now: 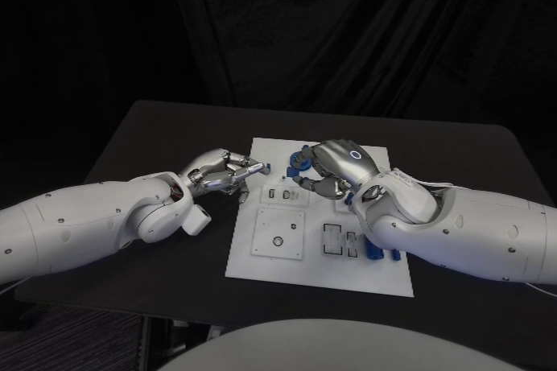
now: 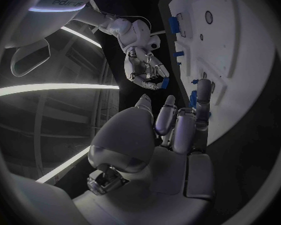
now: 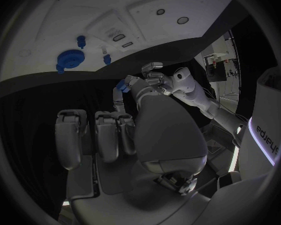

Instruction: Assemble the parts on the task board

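Observation:
The white task board (image 1: 304, 262) lies in the middle of the table. My right hand (image 1: 336, 168) hovers over its far end and holds a small blue part (image 1: 304, 157) in its curled fingers; the left wrist view shows that hand (image 2: 143, 65) with the part (image 2: 164, 82). My left hand (image 1: 226, 174) sits at the board's far left edge, fingertips drawn together toward the right hand. A blue piece (image 2: 193, 99) shows beside its fingertips (image 2: 203, 92); I cannot tell whether it is held. A blue gear (image 3: 70, 60) and small blue pegs (image 3: 107, 59) stand on the board.
More blue parts (image 1: 373, 249) lie along the board's right edge, close under my right forearm. Square recessed plates (image 1: 280, 232) and slots (image 1: 333, 238) take up the board's near half. Black table (image 1: 151, 138) surrounds the board on all sides.

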You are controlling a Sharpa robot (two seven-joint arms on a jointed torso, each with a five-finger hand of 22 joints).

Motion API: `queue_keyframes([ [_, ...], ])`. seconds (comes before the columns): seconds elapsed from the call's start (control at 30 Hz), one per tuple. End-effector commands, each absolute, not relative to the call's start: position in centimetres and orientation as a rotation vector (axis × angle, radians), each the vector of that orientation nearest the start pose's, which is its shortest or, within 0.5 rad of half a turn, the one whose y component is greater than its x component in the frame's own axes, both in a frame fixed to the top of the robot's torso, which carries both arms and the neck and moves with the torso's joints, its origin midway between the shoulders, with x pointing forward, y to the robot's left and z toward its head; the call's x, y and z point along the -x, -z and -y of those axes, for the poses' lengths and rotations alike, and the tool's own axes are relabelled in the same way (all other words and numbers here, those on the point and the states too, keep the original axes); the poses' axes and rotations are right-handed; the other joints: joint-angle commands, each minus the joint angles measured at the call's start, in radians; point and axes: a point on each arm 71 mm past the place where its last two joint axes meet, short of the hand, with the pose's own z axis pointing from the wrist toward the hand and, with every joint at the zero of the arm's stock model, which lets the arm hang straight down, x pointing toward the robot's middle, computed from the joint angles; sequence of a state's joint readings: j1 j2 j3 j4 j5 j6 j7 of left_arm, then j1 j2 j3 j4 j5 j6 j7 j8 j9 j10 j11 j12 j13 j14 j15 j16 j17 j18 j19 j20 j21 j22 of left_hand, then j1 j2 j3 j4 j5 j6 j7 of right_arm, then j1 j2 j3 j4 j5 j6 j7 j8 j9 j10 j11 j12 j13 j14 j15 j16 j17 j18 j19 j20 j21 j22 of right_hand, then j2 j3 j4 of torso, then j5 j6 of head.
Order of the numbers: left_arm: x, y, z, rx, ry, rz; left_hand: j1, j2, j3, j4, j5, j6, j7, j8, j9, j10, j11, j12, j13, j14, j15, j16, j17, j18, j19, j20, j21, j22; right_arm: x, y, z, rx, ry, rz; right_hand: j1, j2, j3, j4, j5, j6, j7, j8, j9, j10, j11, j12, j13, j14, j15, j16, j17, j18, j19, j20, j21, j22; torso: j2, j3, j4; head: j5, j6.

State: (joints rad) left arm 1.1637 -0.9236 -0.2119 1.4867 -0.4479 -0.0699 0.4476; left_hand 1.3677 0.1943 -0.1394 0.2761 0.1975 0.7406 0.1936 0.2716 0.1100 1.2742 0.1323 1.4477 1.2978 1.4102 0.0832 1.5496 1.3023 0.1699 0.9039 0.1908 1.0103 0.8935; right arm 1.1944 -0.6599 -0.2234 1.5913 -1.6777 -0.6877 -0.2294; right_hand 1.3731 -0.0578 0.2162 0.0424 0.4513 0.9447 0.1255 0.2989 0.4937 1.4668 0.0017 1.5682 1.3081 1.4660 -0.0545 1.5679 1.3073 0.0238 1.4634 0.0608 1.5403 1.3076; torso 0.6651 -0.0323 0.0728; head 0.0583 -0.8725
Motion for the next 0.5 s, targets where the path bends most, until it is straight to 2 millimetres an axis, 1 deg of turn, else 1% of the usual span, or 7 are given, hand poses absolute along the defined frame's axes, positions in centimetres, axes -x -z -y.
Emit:
queue_keyframes([
  [0.03, -45.4, 24.0, -23.4, 0.631, 1.422, -1.831, 0.027, 0.003, -0.005, -0.007, 0.047, 0.011, -0.005, 0.029, 0.006, 0.190, -0.010, 0.086, 0.205, 0.161, -0.005, 0.021, 0.268, -0.034, 0.124, -0.004, 0.170, 0.189, -43.2, 21.3, 9.9, 0.284, -0.780, -1.376, -0.009, -0.001, -0.003, 0.003, -0.003, 0.065, -0.058, 0.005, 0.008, 0.104, -0.005, 0.003, 0.263, 0.105, -0.005, 0.003, 0.263, -0.017, 0.093, -0.007, 0.005, 0.254, -0.009, 0.0052, -0.0026, 0.003, 0.000],
  [0.1, -45.6, 23.6, -23.2, 0.629, 1.414, -1.861, 0.041, 0.001, -0.003, -0.014, 0.079, 0.024, -0.014, 0.056, 0.015, 0.297, -0.016, 0.123, 0.273, 0.161, -0.012, 0.021, 0.268, -0.051, 0.197, -0.009, 0.252, 0.279, -43.2, 21.3, 9.9, 0.287, -0.781, -1.378, -0.009, -0.001, -0.003, 0.004, -0.004, 0.065, -0.058, 0.005, 0.008, 0.104, -0.005, 0.003, 0.263, 0.105, -0.005, 0.003, 0.263, -0.017, 0.093, -0.007, 0.006, 0.254, -0.011, 0.0067, -0.0032, 0.005, 0.000],
  [0.13, -45.8, 23.4, -23.0, 0.628, 1.407, -1.895, 0.041, 0.001, -0.003, -0.014, 0.079, 0.024, -0.014, 0.056, 0.015, 0.297, -0.016, 0.123, 0.273, 0.161, -0.012, 0.021, 0.268, -0.051, 0.197, -0.009, 0.252, 0.279, -43.2, 21.3, 9.9, 0.287, -0.783, -1.382, -0.009, -0.001, -0.003, 0.004, -0.004, 0.065, -0.058, 0.005, 0.008, 0.104, -0.005, 0.003, 0.263, 0.105, -0.005, 0.003, 0.263, -0.017, 0.093, -0.007, 0.006, 0.254, -0.013, 0.0079, -0.0037, 0.004, 0.000],
  [0.17, -45.9, 23.2, -22.8, 0.628, 1.400, -1.927, 0.051, 0.001, 0.002, -0.021, 0.081, 0.030, -0.019, 0.072, 0.022, 0.297, -0.023, 0.123, 0.273, 0.161, -0.017, 0.021, 0.268, -0.062, 0.242, -0.011, 0.293, 0.325, -43.2, 21.3, 9.9, 0.287, -0.784, -1.385, -0.009, -0.001, -0.003, 0.004, -0.004, 0.065, -0.058, 0.005, 0.008, 0.104, -0.005, 0.003, 0.263, 0.105, -0.005, 0.003, 0.263, -0.017, 0.093, -0.007, 0.006, 0.254, -0.013, 0.0082, -0.0038, 0.004, 0.000],
  [0.2, -46.0, 23.1, -22.7, 0.627, 1.388, -1.968, 0.049, -0.009, -0.002, -0.026, 0.048, 0.047, -0.028, 0.099, 0.039, 0.297, -0.031, 0.123, 0.273, 0.161, -0.025, 0.021, 0.268, -0.078, 0.321, -0.019, 0.351, 0.390, -43.2, 21.4, 9.9, 0.287, -0.785, -1.388, -0.009, -0.001, -0.003, 0.004, -0.004, 0.065, -0.058, 0.005, 0.008, 0.104, -0.005, 0.003, 0.263, 0.105, -0.005, 0.003, 0.263, -0.017, 0.093, -0.007, 0.006, 0.254, -0.015, 0.0091, -0.0044, 0.004, 0.000],
  [0.3, -46.4, 22.8, -22.5, 0.579, 1.346, -2.057, 0.021, -0.016, -0.012, -0.022, 0.013, 0.048, -0.039, 0.148, 0.075, 0.297, -0.043, 0.123, 0.273, 0.161, -0.038, 0.021, 0.268, -0.091, 0.383, -0.032, 0.396, 0.441, -43.2, 21.4, 9.8, 0.291, -0.788, -1.396, -0.009, -0.001, -0.003, 0.004, -0.004, 0.065, -0.058, 0.004, 0.008, 0.104, -0.005, 0.003, 0.263, 0.105, -0.006, 0.003, 0.263, -0.017, 0.093, -0.007, 0.006, 0.254, -0.021, 0.0114, -0.0059, 0.007, 0.000],
  [0.5, -46.7, 22.6, -22.0, 0.496, 1.288, -2.160, -0.022, -0.027, -0.027, -0.019, 0.014, 0.031, -0.048, 0.218, 0.140, 0.297, -0.053, 0.123, 0.273, 0.161, -0.049, 0.021, 0.268, -0.102, 0.431, -0.044, 0.427, 0.482, -43.2, 21.4, 9.6, 0.295, -0.795, -1.398, -0.010, -0.001, -0.003, 0.005, -0.006, 0.064, -0.058, 0.003, 0.007, 0.104, -0.005, 0.003, 0.263, 0.105, -0.006, 0.003, 0.263, -0.017, 0.093, -0.008, 0.005, 0.254, -0.030, 0.0182, -0.0078, 0.006, 0.000],
])
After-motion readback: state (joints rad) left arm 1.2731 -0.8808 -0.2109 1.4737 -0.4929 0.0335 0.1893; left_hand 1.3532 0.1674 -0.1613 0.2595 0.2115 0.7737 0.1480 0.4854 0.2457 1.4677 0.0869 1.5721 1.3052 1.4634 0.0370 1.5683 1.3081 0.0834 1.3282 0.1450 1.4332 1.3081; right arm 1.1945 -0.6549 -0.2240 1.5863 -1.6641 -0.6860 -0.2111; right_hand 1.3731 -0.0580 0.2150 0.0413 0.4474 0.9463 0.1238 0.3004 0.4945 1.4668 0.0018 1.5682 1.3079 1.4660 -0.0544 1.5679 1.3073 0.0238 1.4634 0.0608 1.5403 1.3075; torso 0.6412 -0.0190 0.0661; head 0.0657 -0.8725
